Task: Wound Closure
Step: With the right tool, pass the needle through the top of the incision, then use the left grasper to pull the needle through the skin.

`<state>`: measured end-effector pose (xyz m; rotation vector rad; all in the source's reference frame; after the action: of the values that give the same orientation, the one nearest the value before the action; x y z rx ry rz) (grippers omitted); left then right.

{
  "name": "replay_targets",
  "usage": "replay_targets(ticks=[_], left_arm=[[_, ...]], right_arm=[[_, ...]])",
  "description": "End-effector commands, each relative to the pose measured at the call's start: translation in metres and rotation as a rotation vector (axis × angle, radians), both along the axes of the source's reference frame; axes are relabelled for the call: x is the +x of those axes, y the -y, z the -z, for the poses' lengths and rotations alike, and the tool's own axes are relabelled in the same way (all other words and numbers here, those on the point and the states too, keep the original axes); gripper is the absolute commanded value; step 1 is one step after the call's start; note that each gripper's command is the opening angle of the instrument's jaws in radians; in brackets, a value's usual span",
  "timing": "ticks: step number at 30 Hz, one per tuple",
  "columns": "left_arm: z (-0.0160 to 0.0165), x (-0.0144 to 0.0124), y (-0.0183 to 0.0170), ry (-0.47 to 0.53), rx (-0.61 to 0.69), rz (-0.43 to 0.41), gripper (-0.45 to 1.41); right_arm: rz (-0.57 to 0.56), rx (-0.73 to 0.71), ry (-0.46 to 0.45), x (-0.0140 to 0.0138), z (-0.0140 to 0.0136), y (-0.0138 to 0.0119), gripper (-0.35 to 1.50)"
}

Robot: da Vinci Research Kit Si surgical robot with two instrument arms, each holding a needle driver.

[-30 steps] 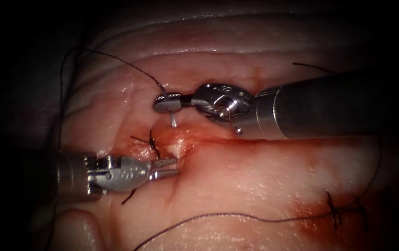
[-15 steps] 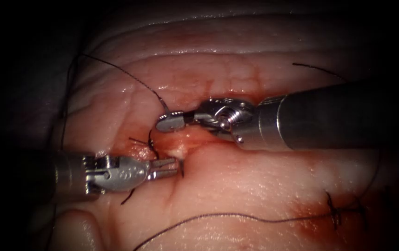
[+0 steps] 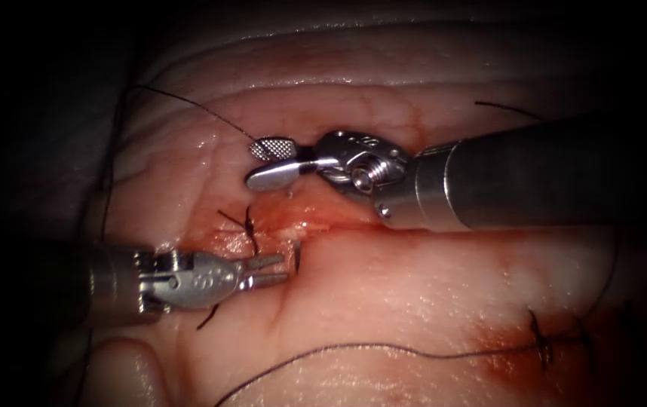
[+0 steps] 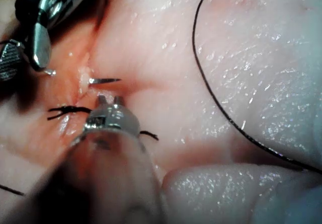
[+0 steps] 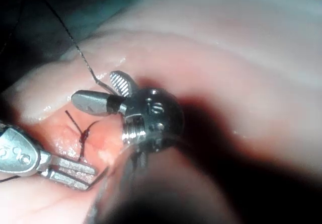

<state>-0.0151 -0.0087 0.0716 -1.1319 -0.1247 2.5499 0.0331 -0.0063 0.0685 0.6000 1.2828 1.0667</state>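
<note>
My right tool [image 3: 254, 164] hovers over the far edge of the cut [image 3: 384, 226] with its jaws spread wide and nothing clamped; the thread [image 3: 188, 102] runs in from the upper left to just beside its upper jaw, as the right wrist view [image 5: 94, 87] also shows. The needle [image 3: 297, 256] sits in the tissue [image 3: 414, 294]. Its tip sticks out of the near edge at the cut's left end, seen sharply in the left wrist view [image 4: 103, 80]. My left tool [image 3: 286, 269] rests on the tissue right beside that tip, jaws slightly parted, holding nothing.
A tied stitch [image 3: 249, 230] with short cut ends lies just left of the needle tip. More stitches [image 3: 542, 343] sit at the lower right amid red fluid [image 3: 501, 354]. A loose length of thread [image 3: 376, 348] crosses the near tissue.
The right tool turned the needle down into the tissue until its tip came out beside the left tool, then opened its jaws, let the needle go and lifted slightly. The left tool stayed put.
</note>
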Motion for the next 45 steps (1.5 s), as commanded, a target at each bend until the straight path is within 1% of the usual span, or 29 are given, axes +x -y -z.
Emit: replay_targets(ticks=[1,2,5,9,10,11,12,13,14,16,17,19,24,27,33,37,42,43,45], left_arm=[[-0.0006,-0.0006,0.0003,0.001,0.001,0.000,-0.09],[-0.0006,-0.0006,0.0003,0.001,0.001,0.000,-0.09],[-0.0006,-0.0006,0.0003,0.001,0.000,0.000,-0.09],[-0.0006,-0.0006,0.0003,0.001,0.000,0.000,-0.09],[-0.0006,-0.0006,0.0003,0.001,0.000,0.000,-0.09],[-0.0006,-0.0006,0.0003,0.000,0.000,0.000,-0.09],[-0.0006,-0.0006,0.0003,0.000,0.000,0.000,-0.09],[-0.0006,-0.0006,0.0003,0.000,0.000,0.000,-0.09],[-0.0006,-0.0006,0.0003,0.000,0.000,0.000,-0.09],[-0.0006,-0.0005,0.0003,0.001,0.000,-0.001,-0.09],[-0.0005,-0.0005,0.0003,0.001,0.000,-0.001,-0.09],[-0.0006,-0.0005,0.0003,0.001,0.000,-0.001,-0.09],[-0.0006,-0.0005,0.0003,0.001,0.000,-0.001,-0.09],[-0.0006,-0.0005,0.0003,0.001,0.001,-0.001,-0.09],[-0.0005,-0.0005,0.0002,0.002,0.001,-0.001,-0.09],[-0.0005,-0.0005,0.0002,0.002,0.002,-0.002,-0.09],[-0.0003,-0.0004,0.0000,0.006,0.005,-0.004,-0.08],[-0.0003,-0.0004,0.0000,0.007,0.010,0.000,-0.06],[-0.0001,-0.0003,-0.0002,0.010,0.005,-0.010,-0.04]], right_arm=[[0.020,-0.035,0.027,0.0005,-0.0003,-0.0001,1.16],[0.035,-0.047,0.043,0.0006,-0.0002,-0.0001,1.13],[0.080,-0.098,0.087,0.0010,0.0002,0.0001,1.11],[0.084,-0.117,0.095,0.0014,0.0006,0.0002,1.00],[0.084,-0.121,0.096,0.0014,0.0007,0.0002,0.93],[0.080,-0.130,0.105,0.0014,0.0008,0.0000,0.79],[0.075,-0.140,0.117,0.0013,0.0009,-0.0001,0.34],[0.062,-0.138,0.135,0.0012,0.0010,-0.0001,-0.16],[0.045,-0.119,0.149,0.0010,0.0010,0.0000,-0.35],[-0.010,-0.016,0.162,0.0010,0.0010,-0.0001,-0.35],[-0.020,-0.013,0.173,0.0010,0.0010,0.0000,-0.35],[-0.010,0.012,0.158,0.0010,0.0009,0.0001,-0.35],[0.011,0.170,0.129,0.0011,0.0006,0.0012,-0.35],[0.038,0.229,0.096,0.0011,0.0004,0.0020,-0.35],[0.079,0.305,0.021,0.0016,0.0008,0.0047,-0.35],[0.113,0.313,-0.008,0.0017,0.0020,0.0068,-0.35],[0.106,0.311,-0.027,0.0011,0.0023,0.0067,-0.35],[0.116,0.260,-0.024,0.0010,0.0022,0.0064,-0.27],[0.124,0.187,-0.009,0.0007,0.0018,0.0057,0.36]])
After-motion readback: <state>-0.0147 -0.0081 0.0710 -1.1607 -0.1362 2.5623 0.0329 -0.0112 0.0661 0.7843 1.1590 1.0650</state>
